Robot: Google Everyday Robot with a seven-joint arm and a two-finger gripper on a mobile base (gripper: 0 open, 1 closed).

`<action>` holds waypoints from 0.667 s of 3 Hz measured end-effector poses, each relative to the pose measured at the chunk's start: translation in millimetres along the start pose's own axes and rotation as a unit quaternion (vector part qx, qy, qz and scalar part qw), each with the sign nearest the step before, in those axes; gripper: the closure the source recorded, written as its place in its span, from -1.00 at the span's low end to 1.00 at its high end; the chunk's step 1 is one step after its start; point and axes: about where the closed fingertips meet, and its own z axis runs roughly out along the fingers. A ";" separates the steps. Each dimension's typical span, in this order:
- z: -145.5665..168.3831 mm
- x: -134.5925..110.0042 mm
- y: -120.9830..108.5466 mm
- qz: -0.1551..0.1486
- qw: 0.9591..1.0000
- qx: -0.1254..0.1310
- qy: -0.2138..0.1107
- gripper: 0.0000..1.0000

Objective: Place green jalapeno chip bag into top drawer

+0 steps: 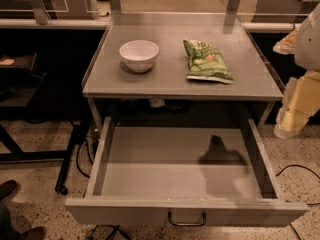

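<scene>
The green jalapeno chip bag (206, 61) lies flat on the grey table top (170, 81), right of centre. The top drawer (180, 209) under the table top is pulled out towards the camera. Its inside is bare except for a dark shadow at the right. Its dark curved handle (186, 219) is at the centre of the front. My gripper (295, 109), pale yellow under a white arm, hangs at the right edge of the view. It is beside the table's right front corner, apart from the bag and above the drawer's right side.
A white bowl (139, 55) stands on the table top left of the bag. Cables (82, 154) run over the speckled floor at the left and right. A dark stand leg (67, 169) is at the left. A person's shoe (9, 190) shows at the lower left.
</scene>
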 end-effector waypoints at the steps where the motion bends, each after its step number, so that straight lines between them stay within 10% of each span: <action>1: 0.1 -0.1 -0.2 0.000 1.000 0.000 0.000 -1.00; 2: 10.6 -11.4 -14.5 -0.006 1.000 0.003 -0.003 -1.00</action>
